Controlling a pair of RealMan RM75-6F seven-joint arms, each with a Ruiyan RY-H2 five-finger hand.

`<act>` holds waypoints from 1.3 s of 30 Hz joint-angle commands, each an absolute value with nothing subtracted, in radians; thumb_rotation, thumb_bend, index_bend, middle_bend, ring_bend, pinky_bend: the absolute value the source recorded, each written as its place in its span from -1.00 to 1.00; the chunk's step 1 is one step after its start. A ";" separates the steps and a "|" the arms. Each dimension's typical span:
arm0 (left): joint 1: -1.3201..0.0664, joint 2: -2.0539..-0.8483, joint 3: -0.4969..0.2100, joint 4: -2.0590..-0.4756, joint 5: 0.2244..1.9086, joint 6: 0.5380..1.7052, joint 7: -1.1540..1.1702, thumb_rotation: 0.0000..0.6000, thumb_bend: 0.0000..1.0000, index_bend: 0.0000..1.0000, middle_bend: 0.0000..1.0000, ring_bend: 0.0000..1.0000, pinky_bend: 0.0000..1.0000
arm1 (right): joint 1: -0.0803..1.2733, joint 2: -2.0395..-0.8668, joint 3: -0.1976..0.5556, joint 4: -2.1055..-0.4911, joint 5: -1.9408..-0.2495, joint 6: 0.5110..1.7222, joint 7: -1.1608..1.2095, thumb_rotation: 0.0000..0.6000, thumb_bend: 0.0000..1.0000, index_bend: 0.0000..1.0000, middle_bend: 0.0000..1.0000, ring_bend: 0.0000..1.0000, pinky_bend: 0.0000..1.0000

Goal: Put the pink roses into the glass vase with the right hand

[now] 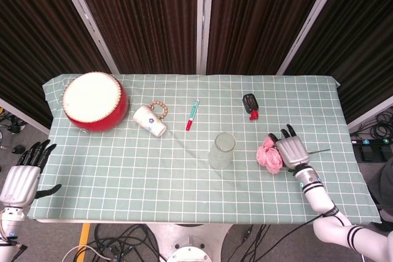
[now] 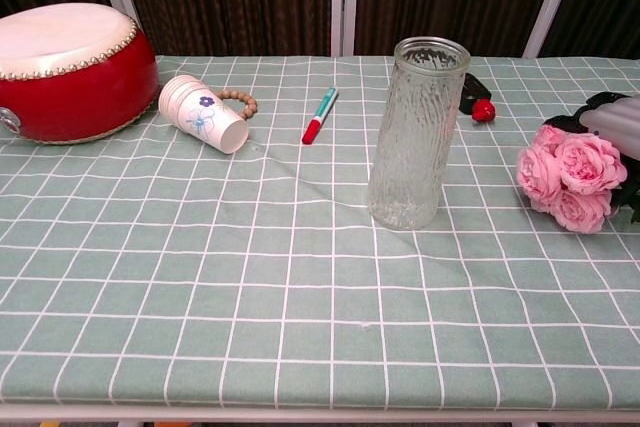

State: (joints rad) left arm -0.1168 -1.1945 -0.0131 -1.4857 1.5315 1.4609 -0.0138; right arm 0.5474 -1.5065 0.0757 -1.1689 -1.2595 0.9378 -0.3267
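While seen from head view, right robot hand (image 1: 291, 150) rests on pink rose bunch (image 1: 269, 155), grip unclear; clear ribbed glass vase (image 1: 221, 150) stands nearby on green checked surface (image 1: 123, 170). Left robot hand (image 1: 24, 173) hangs off-edge, fingers apart. Chest view: white paper cup (image 2: 204, 113), red-green marker (image 2: 320, 116) lie well behind.

A green cloth with a white grid covers the tabletop (image 1: 184, 194). Behind it hang dark pleated curtains (image 1: 141, 16) — split by pale metal posts (image 1: 204, 19). Black cables (image 1: 123, 240) lie tangled on the grey floor (image 1: 55, 237) below.
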 commanded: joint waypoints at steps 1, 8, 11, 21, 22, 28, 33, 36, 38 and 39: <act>-0.118 -1.195 -0.013 -1.488 1.533 1.460 -0.011 1.00 -0.96 -0.83 -0.96 -1.00 -0.66 | 0.531 -1.481 0.082 -1.193 -1.282 0.974 -0.275 1.00 -0.69 -0.57 0.23 -0.70 -1.00; -0.121 -1.194 -0.014 -1.501 1.536 1.459 0.007 1.00 -0.96 -0.83 -0.96 -1.00 -0.66 | 0.502 -1.382 0.127 -1.304 -1.323 1.058 -0.088 1.00 -0.67 -0.38 0.31 -0.55 -1.00; -0.124 -1.192 -0.014 -1.509 1.537 1.455 0.018 1.00 -0.96 -0.83 -0.96 -1.00 -0.65 | 0.501 -1.310 0.166 -1.389 -1.332 1.093 -0.039 1.00 -0.67 -0.36 0.32 -0.53 -1.00; -0.124 -1.201 -0.012 -1.509 1.535 1.452 0.026 1.00 -0.96 -0.83 -0.96 -1.00 -0.65 | 0.516 -1.077 0.331 -1.772 -1.328 1.163 0.151 1.00 -0.70 -0.30 0.32 -0.53 -1.00; -0.124 -1.201 -0.012 -1.508 1.534 1.452 0.026 1.00 -0.96 -0.83 -0.96 -1.00 -0.65 | 0.519 -1.062 0.345 -1.803 -1.323 1.164 0.169 1.00 -0.70 -0.30 0.32 -0.53 -1.00; -0.120 -1.201 -0.012 -1.503 1.535 1.460 0.017 1.00 -0.96 -0.83 -0.96 -1.00 -0.65 | 0.546 -1.052 0.425 -1.941 -1.286 1.196 0.253 1.00 -0.71 -0.30 0.32 -0.53 -1.00; -0.118 -1.207 -0.012 -1.491 1.537 1.466 0.011 1.00 -0.96 -0.83 -0.96 -1.00 -0.66 | 0.559 -1.137 0.460 -2.006 -1.272 1.268 0.333 1.00 -0.73 -0.30 0.32 -0.53 -1.00; -0.117 -1.207 -0.013 -1.487 1.535 1.466 0.005 1.00 -0.96 -0.83 -0.96 -1.00 -0.66 | 0.549 -1.172 0.458 -2.064 -1.230 1.268 0.421 1.00 -0.74 -0.30 0.32 -0.53 -1.00; -0.116 -1.207 -0.012 -1.485 1.535 1.465 0.003 1.00 -0.96 -0.83 -0.96 -1.00 -0.66 | 0.540 -1.172 0.449 -2.099 -1.208 1.244 0.476 1.00 -0.74 -0.29 0.32 -0.53 -1.00; -0.117 -1.207 -0.011 -1.484 1.534 1.463 0.002 1.00 -0.96 -0.83 -0.96 -1.00 -0.66 | 0.536 -1.170 0.445 -2.108 -1.205 1.237 0.493 1.00 -0.74 -0.29 0.32 -0.53 -1.00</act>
